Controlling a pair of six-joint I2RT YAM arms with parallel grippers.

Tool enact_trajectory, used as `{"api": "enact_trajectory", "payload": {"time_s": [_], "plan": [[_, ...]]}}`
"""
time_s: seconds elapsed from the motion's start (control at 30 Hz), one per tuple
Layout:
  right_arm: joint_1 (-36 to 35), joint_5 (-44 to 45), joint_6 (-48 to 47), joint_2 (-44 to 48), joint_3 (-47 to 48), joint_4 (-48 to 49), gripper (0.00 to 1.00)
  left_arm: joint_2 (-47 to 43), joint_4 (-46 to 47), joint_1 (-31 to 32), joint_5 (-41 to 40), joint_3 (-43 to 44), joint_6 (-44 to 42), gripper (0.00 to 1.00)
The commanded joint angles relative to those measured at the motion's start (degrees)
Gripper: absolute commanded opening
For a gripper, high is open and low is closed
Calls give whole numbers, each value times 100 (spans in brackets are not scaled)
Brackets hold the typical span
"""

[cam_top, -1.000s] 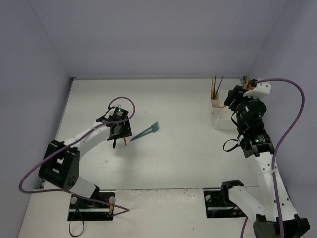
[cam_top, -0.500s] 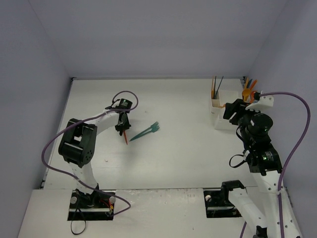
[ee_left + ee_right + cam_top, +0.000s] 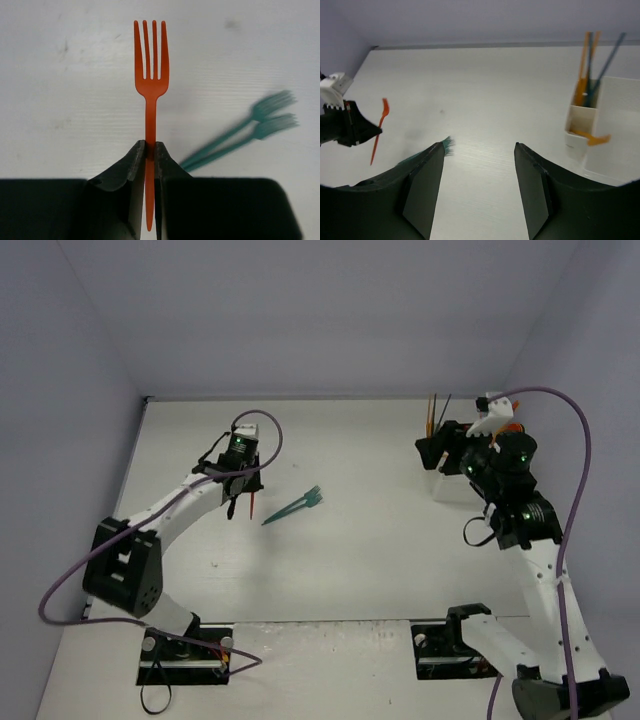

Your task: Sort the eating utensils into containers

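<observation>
While a handful of slim orange and teal utensils [image 3: 585,75] already stand handles-up in one compartment, the sorting looks well on but not finished. Across the white table [image 3: 350,570] only a few pieces lie outside. The left arm [image 3: 180,505] reaches out over the table's left half; the right arm [image 3: 545,570] is bent over the far right corner, hiding most of the small white rectangular plastic holder [image 3: 581,125] from above.

From the right wrist the holder shows to the right of the right gripper [image 3: 479,150], whose fingers are spread wide with nothing between them; one more orange piece [image 3: 592,138] lies across the holder's low front, though I cannot tell whether it is inside a compartment or only against it.

The left gripper [image 3: 149,150] is clenched on the handle of a thin orange plastic fork [image 3: 150,85], tines pointing away from the wrist, held clear above the table. This one is not yet carried across to the holder. Two teal plastic forks [image 3: 240,135] lie side by side on the table just right of it, untouched; by my reckoning these three are what is left to sort, as far as the views show.
</observation>
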State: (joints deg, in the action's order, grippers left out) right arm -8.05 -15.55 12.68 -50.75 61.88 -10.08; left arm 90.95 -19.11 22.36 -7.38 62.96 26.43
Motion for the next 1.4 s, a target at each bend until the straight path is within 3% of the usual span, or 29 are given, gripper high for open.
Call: {"api": "enact_trajectory", "payload": {"time_s": [0.0, 0.13, 0.4, 0.8, 1.17, 1.37], "plan": [[-488, -1188, 192, -620, 573, 371, 55, -1461, 1530, 554, 1052, -249, -1526, 0], [-1139, -1242, 329, -1192, 981, 367, 55, -2032, 1995, 1025, 1763, -306, -2288, 0], [-2326, -658, 459, -1911, 1481, 400, 54, -2308, 1962, 1490, 2519, -18, -2625, 0], [-3010, 536, 341, -2348, 1715, 409, 52, -2310, 1523, 1931, 2413, 259, -3000, 0], [-3118, 1078, 332, -2325, 1521, 402, 23, -2292, 1389, 2062, 2361, 313, -3091, 0], [-3180, 1100, 304, -2343, 1465, 402, 2, -2289, 1361, 2079, 2347, 334, -3091, 0]]}}
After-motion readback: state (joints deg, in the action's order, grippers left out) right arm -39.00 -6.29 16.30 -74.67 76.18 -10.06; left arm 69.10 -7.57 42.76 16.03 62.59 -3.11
